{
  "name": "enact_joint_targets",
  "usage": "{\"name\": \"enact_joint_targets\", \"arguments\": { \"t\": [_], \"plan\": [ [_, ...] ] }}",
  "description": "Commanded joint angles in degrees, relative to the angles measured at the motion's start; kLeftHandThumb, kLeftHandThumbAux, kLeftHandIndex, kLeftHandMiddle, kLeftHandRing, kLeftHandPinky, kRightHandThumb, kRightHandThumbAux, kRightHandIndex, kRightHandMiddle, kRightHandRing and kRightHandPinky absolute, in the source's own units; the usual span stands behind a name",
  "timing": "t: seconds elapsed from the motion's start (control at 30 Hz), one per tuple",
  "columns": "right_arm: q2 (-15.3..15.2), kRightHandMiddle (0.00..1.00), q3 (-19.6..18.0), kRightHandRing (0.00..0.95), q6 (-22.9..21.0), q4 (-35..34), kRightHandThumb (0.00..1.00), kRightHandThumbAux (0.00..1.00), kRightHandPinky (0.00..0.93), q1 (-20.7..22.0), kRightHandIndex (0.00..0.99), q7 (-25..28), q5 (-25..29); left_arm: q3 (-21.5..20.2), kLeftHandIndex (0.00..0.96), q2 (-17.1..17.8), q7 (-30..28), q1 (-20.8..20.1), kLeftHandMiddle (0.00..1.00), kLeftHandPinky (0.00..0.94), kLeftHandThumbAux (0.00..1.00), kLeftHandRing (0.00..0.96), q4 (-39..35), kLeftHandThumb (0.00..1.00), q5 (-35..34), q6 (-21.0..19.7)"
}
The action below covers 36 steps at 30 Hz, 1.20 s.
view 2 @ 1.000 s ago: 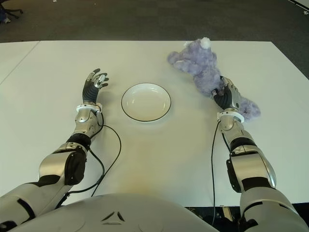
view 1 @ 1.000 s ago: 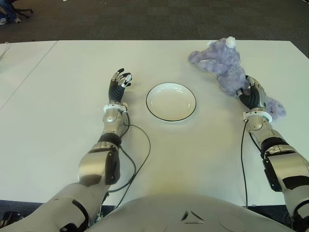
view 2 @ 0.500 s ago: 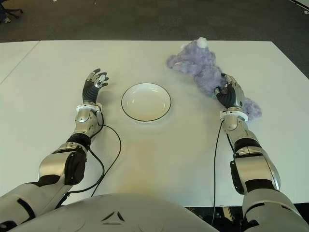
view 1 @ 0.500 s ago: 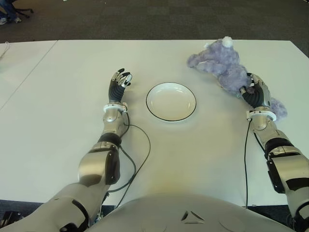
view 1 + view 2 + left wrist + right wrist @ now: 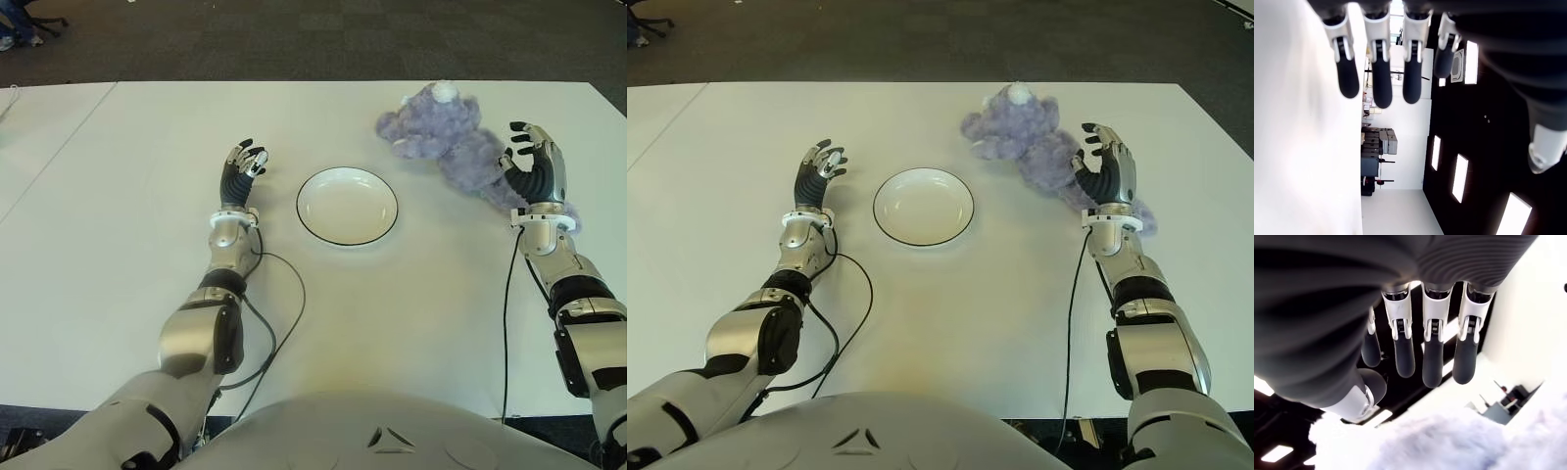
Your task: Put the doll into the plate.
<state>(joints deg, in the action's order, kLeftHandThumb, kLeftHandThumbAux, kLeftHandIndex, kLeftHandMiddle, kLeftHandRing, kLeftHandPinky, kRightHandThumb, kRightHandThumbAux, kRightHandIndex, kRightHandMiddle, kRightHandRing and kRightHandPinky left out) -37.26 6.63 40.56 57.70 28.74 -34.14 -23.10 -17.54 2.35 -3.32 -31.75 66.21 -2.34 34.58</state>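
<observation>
Purple plush doll (image 5: 446,137) lies right of the plate (image 5: 347,206); right robot hand (image 5: 534,166) beside it, fingers spread. Soft and light, best squeezed round the body. Left robot hand (image 5: 241,170) idles left of the plate.

I have my right hand (image 5: 534,166) raised just right of the doll (image 5: 446,137), palm toward it, fingers (image 5: 1432,357) extended and spread, holding nothing; whether the palm brushes the fur I can't quite tell. The forearm runs back toward me. My left hand (image 5: 240,171) shows well left of the doll, fingers (image 5: 1376,73) loosely extended and empty, wrist straight.
</observation>
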Motion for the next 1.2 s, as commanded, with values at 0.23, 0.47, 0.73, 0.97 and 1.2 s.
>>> {"name": "enact_joint_targets", "arguments": {
  "t": [0.23, 0.47, 0.73, 0.97, 1.2],
  "plan": [
    [-1.1, 0.862, -2.3, 0.865, 1.7, -6.8, 0.697, 0.72, 0.835, -3.9, 0.438, -1.0, -1.2, -0.8, 0.179, -4.2, 1.4, 12.4, 0.273, 0.293, 0.539, 0.296, 9.7, 0.0, -0.8, -4.3],
    [-1.5, 0.861, -3.0, 0.866, 1.4, -9.1, 0.697, 0.72, 0.833, -5.0, 0.438, -0.7, -1.6, -0.6, 0.182, -4.2, 1.8, 12.3, 0.269, 0.298, 0.551, 0.294, 9.7, 0.0, -0.6, -4.3],
    [-1.6, 0.86, -3.5, 0.864, 1.1, -9.7, 0.697, 0.72, 0.833, -5.3, 0.438, -0.2, -1.9, -0.9, 0.181, -4.3, 1.5, 12.3, 0.279, 0.29, 0.55, 0.293, 9.6, 0.0, -1.0, -4.2],
    [-1.6, 0.859, -3.8, 0.863, 0.8, -9.8, 0.696, 0.721, 0.831, -5.4, 0.438, 0.0, -2.2, -1.0, 0.175, -4.4, 1.3, 12.3, 0.273, 0.306, 0.553, 0.296, 9.6, 0.0, -1.1, -4.1],
    [-1.3, 0.86, -3.8, 0.862, 0.8, -10.1, 0.697, 0.72, 0.835, -5.9, 0.438, 0.7, -1.7, -1.1, 0.187, -4.3, 1.0, 12.3, 0.278, 0.3, 0.548, 0.301, 9.6, 0.0, -1.2, -4.3]
  ]
}}
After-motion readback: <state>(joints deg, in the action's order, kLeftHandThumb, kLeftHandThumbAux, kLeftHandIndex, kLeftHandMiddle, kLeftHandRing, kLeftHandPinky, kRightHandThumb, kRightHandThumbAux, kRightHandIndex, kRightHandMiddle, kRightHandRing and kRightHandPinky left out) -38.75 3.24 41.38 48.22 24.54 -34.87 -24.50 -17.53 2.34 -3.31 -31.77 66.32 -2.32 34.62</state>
